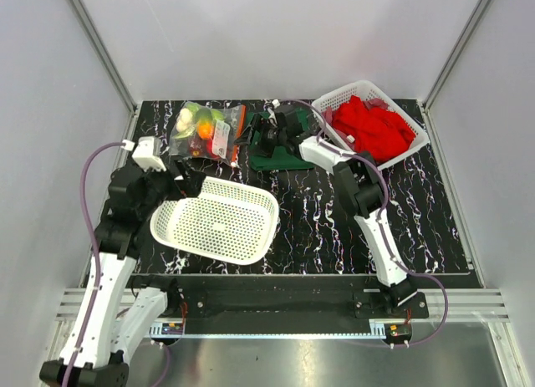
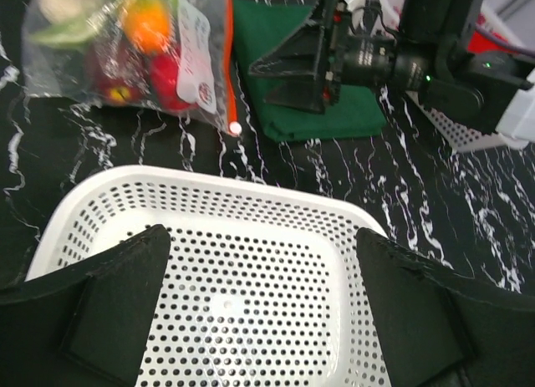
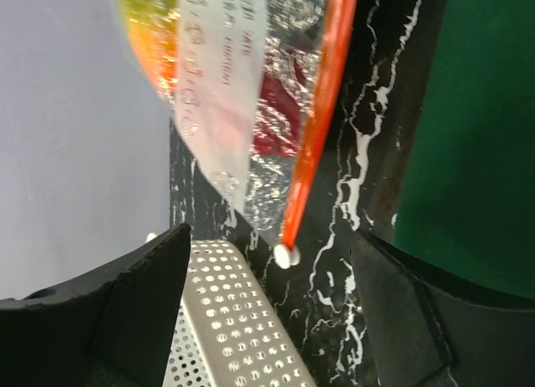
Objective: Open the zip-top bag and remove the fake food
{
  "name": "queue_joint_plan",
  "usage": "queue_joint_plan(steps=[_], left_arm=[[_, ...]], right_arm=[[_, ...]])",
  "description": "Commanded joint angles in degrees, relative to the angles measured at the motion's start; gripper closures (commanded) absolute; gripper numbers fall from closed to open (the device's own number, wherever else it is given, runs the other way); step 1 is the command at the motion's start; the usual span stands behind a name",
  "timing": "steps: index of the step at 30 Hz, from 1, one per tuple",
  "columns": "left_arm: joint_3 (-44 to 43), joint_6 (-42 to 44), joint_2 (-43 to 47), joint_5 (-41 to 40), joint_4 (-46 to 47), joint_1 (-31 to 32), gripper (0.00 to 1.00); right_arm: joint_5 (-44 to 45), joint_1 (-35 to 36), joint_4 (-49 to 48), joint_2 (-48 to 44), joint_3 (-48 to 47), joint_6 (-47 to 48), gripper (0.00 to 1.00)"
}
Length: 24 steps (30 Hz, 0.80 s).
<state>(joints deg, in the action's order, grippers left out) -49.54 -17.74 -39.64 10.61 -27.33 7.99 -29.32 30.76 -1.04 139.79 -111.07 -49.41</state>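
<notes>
Hovering over the white perforated basket (image 1: 242, 236) in the lower left of the top view, the left gripper (image 2: 263, 245) is holding its two dark fingers wide apart and is gripping nothing. In the left wrist view only the basket floor is showing between them. This basket is resting on the black marbled table (image 1: 334, 228), tilted slightly across the frame.

Farther up, at the centre of the top view, the right gripper (image 3: 269, 235) is reaching over the folded green cloth (image 2: 334, 124) and pointing left toward the zip-top bag (image 1: 205, 132). Its fingers are also standing apart and are clamping nothing. In the right wrist view the red-orange zip strip (image 3: 322, 111) is running down into the gap between them and ending in a small white slider (image 3: 286, 254), which is touching neither finger.

The bag is lying flat on the table in the upper left of the top view, just beside the green cloth, with its zip edge facing that cloth. The fake food (image 2: 142, 53) is sitting inside it, behind a white label (image 3: 221, 94).

At the upper right, a second white basket (image 1: 338, 94) is holding red cloths (image 1: 372, 128).
</notes>
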Motion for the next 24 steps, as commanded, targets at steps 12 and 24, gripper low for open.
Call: queue_joint_plan(steps=[12,24], left_arm=[[-7.8,3.6,-7.5,12.9,3.0,0.2,0.2],[-7.9,13.1,-13.6,5.2,1.1,0.2,0.21]], right_arm=[[-5.4,3.4,-2.7,9.6,-11.0,-4.2,0.38],[-6.5,3.8,-5.2,7.5,-14.4,-17.5,0.88]])
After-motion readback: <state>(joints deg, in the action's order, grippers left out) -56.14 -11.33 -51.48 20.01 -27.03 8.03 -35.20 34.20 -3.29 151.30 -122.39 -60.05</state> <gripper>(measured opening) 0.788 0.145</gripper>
